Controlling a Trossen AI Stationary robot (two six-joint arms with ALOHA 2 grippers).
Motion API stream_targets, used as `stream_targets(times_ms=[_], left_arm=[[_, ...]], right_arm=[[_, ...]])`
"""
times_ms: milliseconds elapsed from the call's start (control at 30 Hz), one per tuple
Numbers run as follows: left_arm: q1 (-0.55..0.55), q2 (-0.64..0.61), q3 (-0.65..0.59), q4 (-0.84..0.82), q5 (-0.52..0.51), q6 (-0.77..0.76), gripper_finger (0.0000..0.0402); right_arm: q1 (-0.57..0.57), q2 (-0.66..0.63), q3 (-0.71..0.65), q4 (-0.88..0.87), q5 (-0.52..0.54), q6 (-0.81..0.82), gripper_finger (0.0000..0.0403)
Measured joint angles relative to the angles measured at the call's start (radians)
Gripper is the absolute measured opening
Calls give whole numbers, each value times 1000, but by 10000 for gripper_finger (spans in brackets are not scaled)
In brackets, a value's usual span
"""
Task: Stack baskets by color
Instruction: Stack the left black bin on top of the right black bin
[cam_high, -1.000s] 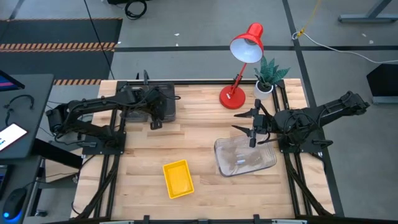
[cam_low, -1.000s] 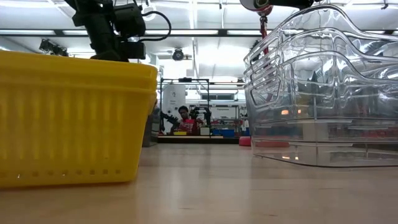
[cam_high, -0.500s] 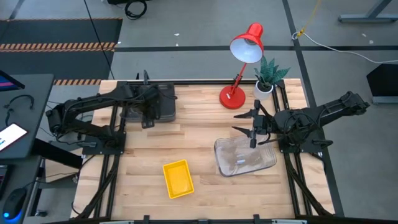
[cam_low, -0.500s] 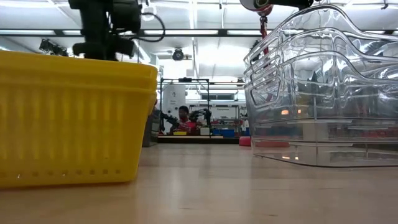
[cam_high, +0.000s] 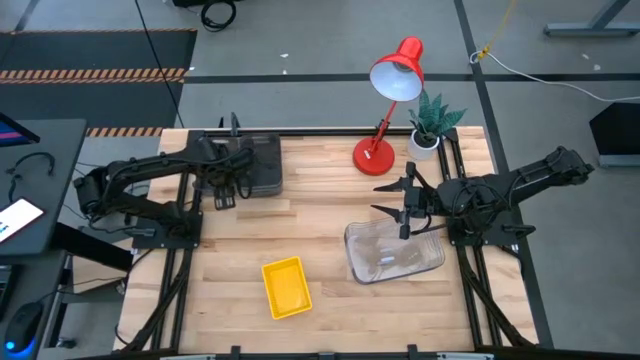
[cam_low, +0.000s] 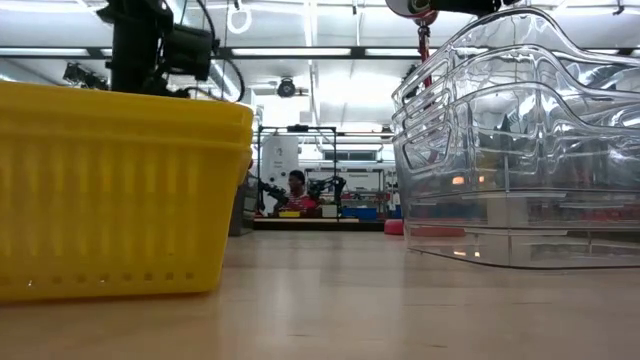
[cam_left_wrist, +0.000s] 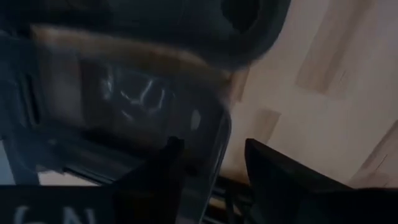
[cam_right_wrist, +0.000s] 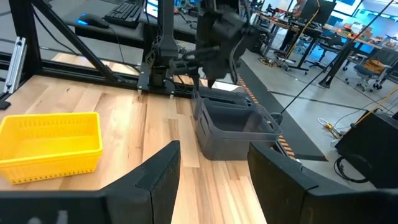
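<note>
A stack of dark-grey baskets (cam_high: 258, 165) sits at the far left of the table, also seen in the right wrist view (cam_right_wrist: 233, 121). My left gripper (cam_high: 224, 198) points steeply down at the stack's near-left corner. It is open, and a grey wall (cam_left_wrist: 214, 134) runs between its fingers. A yellow basket (cam_high: 285, 287) rests on its bottom near the front edge. The clear baskets (cam_high: 393, 252) sit nested at the right. My right gripper (cam_high: 405, 205) hovers open above their far edge, holding nothing. My left gripper (cam_left_wrist: 212, 144) stands with one finger on either side of the grey basket's wall (cam_left_wrist: 217, 155), near a corner, coming from above. I cannot tell whether either finger touches the wall. The basket stays on its stack.
A red desk lamp (cam_high: 385, 110) and a small potted plant (cam_high: 432, 125) stand at the far right. Bare wood lies in the table's middle, between the grey stack and the clear baskets. In the low view the yellow basket (cam_low: 110, 190) and the clear stack (cam_low: 520, 150) fill the foreground.
My left gripper has moved toward the table's left edge, along the near side of the grey stack, and has tipped to point more steeply down. The grey stack has stayed where it was.
</note>
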Motion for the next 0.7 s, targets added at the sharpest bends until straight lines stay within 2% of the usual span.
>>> stream_targets(times_ms=[533,700], left_arm=[[126,2,-216,105,-22,11,170],[131,2,-240,145,-41,20,130]], right_arm=[[0,0,0,11,-1,-2,193],[0,0,0,15,-6,-1,193]])
